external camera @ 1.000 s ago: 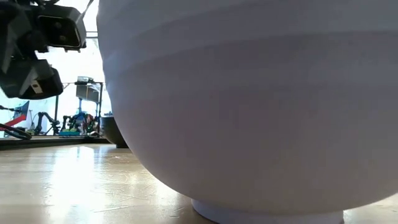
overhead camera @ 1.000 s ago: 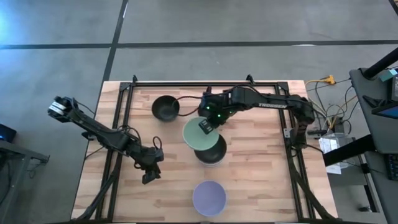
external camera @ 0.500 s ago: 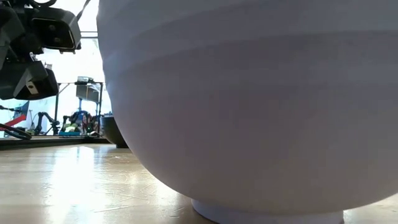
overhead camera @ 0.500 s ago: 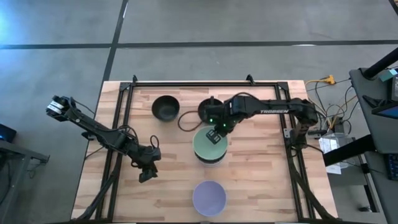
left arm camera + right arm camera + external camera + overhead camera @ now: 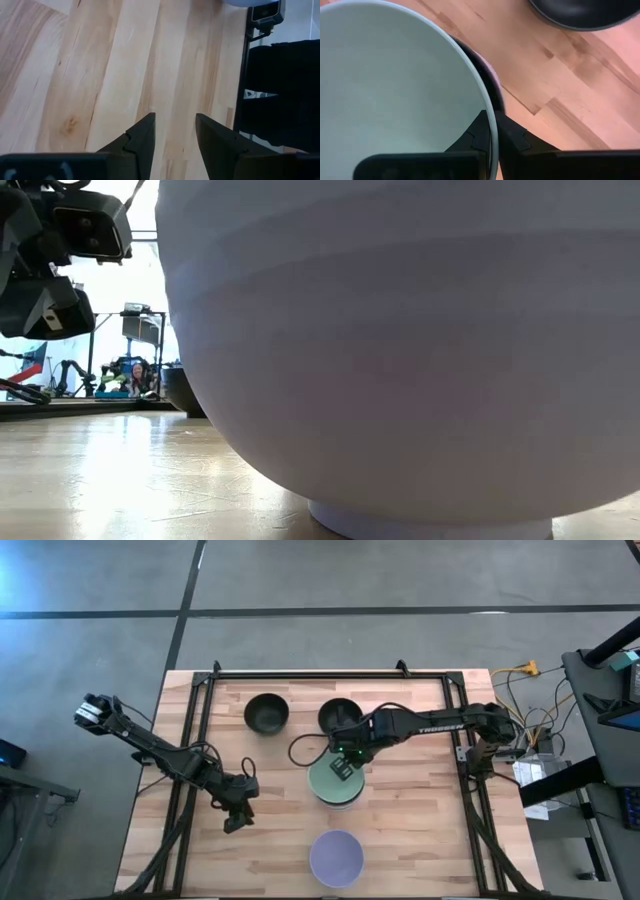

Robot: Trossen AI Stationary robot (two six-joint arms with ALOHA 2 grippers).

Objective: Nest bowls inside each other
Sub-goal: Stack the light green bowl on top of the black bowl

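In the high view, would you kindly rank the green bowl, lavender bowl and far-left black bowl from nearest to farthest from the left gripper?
From the left gripper:
1. Lavender bowl, near edge.
2. Green bowl, table centre.
3. Black bowl, far side.
The first two are close.

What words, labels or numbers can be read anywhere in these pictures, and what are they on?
White lettering along the right arm in the high view: too small to read.
Pale marking on the left gripper body, at the edge of the left wrist view: cut off and blurred, unreadable.
The bowls and the table: no text.
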